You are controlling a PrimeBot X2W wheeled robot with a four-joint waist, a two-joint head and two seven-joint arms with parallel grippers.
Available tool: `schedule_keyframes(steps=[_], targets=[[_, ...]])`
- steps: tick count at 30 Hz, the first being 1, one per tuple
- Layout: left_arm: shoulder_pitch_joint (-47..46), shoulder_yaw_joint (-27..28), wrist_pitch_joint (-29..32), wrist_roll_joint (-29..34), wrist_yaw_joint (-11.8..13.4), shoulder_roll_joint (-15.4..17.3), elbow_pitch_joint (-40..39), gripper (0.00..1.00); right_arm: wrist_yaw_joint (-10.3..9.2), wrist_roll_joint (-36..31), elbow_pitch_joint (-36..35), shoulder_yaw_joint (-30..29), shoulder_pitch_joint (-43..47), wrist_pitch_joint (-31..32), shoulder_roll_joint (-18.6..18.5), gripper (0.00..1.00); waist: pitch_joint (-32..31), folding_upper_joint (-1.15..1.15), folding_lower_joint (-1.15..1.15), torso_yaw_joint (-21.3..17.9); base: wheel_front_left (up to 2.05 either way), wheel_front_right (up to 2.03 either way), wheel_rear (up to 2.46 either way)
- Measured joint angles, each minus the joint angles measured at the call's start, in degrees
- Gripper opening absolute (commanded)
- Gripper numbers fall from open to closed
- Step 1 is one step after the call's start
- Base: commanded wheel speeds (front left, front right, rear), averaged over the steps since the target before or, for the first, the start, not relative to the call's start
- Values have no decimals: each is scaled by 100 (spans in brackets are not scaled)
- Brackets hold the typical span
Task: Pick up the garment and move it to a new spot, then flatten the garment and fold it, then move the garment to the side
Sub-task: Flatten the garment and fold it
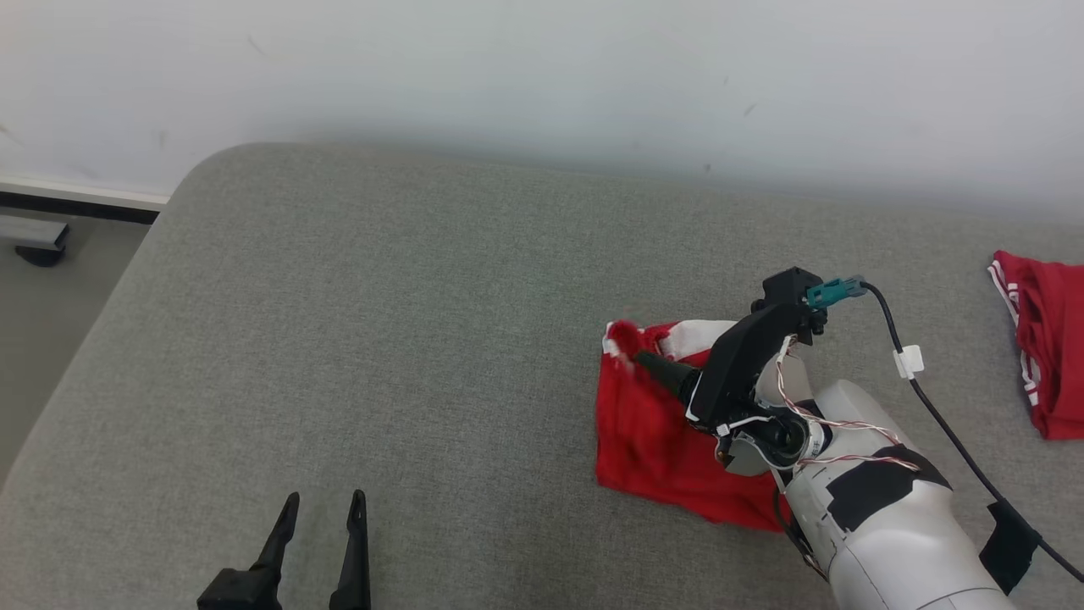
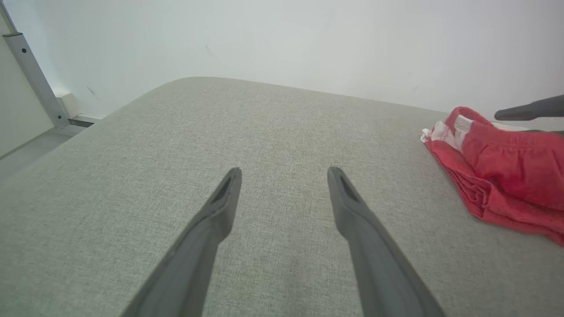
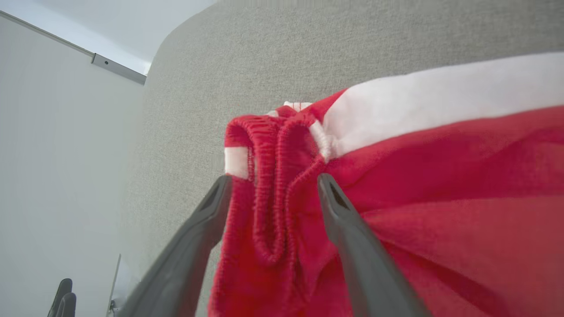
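The red fabric garment (image 1: 644, 432), with a broad white stripe and a ribbed elastic waistband, lies folded into a rough square on the grey fabric-covered surface (image 1: 381, 339), right of the middle in the head view and well short of the white wall (image 1: 542, 76) behind. Its waistband end is bunched and stands a little higher than the rest, at the far left corner of the fold, where the white stripe also shows

The right hand (image 1: 635, 357) reaches over the garment from the near right, its pale forearm above the nearer part of the cloth. In the right wrist view the right hand (image 3: 273, 182) has its two dark fingers spread wide, with the gathered waistband of the garment (image 3: 440, 176) rising between them; the cloth lies against the inner faces of the fingers but is not squeezed

The left hand (image 1: 325, 500) sits low at the near edge of the surface, well apart from the garment, with its fingers also spread and nothing between them. From the left wrist view the left hand (image 2: 282, 171) points across bare grey fabric, with the garment (image 2: 506, 176) off to one side

A second red garment with thin white stripes (image 1: 1046, 347) lies at the far right edge of the surface
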Motion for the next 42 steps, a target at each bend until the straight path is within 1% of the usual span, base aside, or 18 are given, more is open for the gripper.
schedule_keyframes(steps=[6, 7, 11, 12, 13, 14, 21, 22, 26, 28, 36, 39, 42], targets=[[10, 126, 0, 52, 15, -2, -10, 100, 0, 5, -431, 65, 104, -293, -24, 100, -69, 0, 0, -135, 0, 0, 0], [36, 190, 0, 85, 14, -2, -21, 100, 0, 131, -631, 62, 209, -353, -54, 100, -102, 0, 0, -198, 0, 0, 0], [121, 325, 0, 153, 5, -1, -65, 100, 0, 132, -1168, 134, 428, -809, -235, 100, -157, 0, 0, -362, 0, 0, 0], [121, 325, 0, 153, 5, -1, -65, 100, 0, 132, -1168, 134, 428, -809, -235, 100, -157, 0, 0, -362, 0, 0, 0], [153, 352, 0, 171, 5, -3, -88, 100, 0, 130, -1274, 152, 505, -926, -287, 100, -168, 0, 0, -409, 0, 0, 0], [192, 434, 0, 189, 2, 4, -104, 100, 0, 76, -1534, 240, 666, -1200, -409, 100, -186, 0, 0, -508, 0, 0, 0], [264, 626, 0, 269, 18, 22, -308, 100, 0, -289, -2352, 610, 1190, -2303, -836, 100, -203, 0, 0, -882, 0, 0, 0], [264, 626, 0, 269, 18, 22, -308, 100, 0, -289, -2352, 610, 1190, -2303, -836, 100, -203, 0, 0, -882, 0, 0, 0], [296, 695, 0, 321, 31, 21, -379, 100, 0, -604, -2622, 760, 1506, -2913, -1057, 100, -203, 0, 0, -1095, 0, 0, 0], [307, 748, 0, 357, 34, 22, -420, 100, 0, -721, -2715, 787, 1631, -3186, -1104, 100, -205, 0, 0, -1199, 0, 0, 0], [339, 955, 0, 405, 41, 38, -571, 100, 0, -1113, -2835, 690, 2101, -3989, -1121, 100, -223, 0, 0, -1586, 0, 0, 0], [397, 981, 0, 407, 57, 32, -623, 100, 0, -1217, -2877, 542, 2331, -4173, -1082, 100, -249, 0, 0, -1684, 0, 0, 0], [419, 1017, 0, 417, 57, 30, -661, 100, 0, -1523, -2972, 445, 2562, -4280, -1090, 100, -285, 0, -1, -1740, 0, 0, 0]])
